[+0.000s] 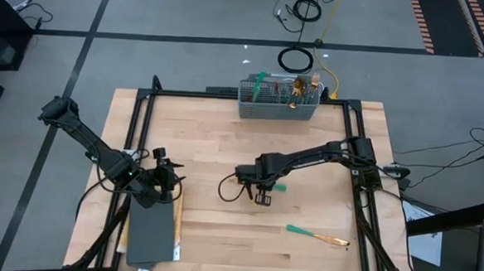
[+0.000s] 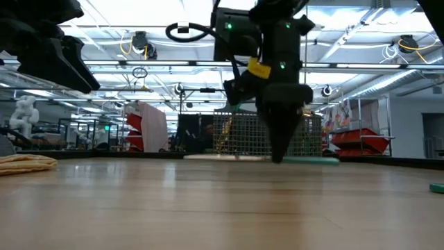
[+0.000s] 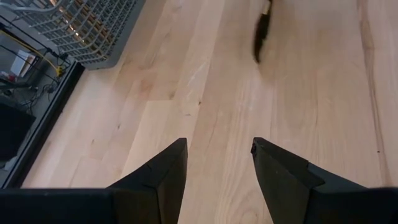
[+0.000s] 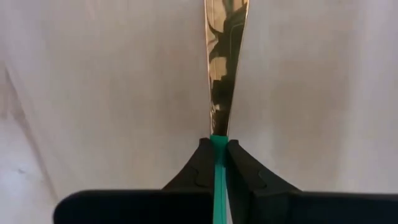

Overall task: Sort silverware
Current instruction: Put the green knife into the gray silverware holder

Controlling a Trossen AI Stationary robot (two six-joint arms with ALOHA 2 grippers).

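Near the table's middle, my right gripper [image 1: 262, 198] points down, shut on one piece of silverware with a gold head [image 4: 222, 68] and a teal handle [image 1: 280, 187]. A second teal-and-gold piece [image 1: 316, 235] lies flat on the table toward the near right. More silverware stands in the grey wire basket [image 1: 279, 101] at the far edge. At the table's left, my left gripper [image 3: 219, 163] hangs open above bare wood, nothing between its fingers. My right gripper pinches the teal handle between its two fingers, right where it joins the gold head [image 4: 218, 143]. The fingers come from above, pointing down, and lie across the piece. It lies level, its handle [image 2: 312, 160] sticking out sideways low over the table; whether it is lifted clear I cannot tell.
A dark grey mat [image 1: 150, 234] with a folded tan cloth under it lies at the near left, under the left arm. A black frame [image 1: 135, 122] runs round the tabletop. Bare wood lies between the basket and the right gripper.
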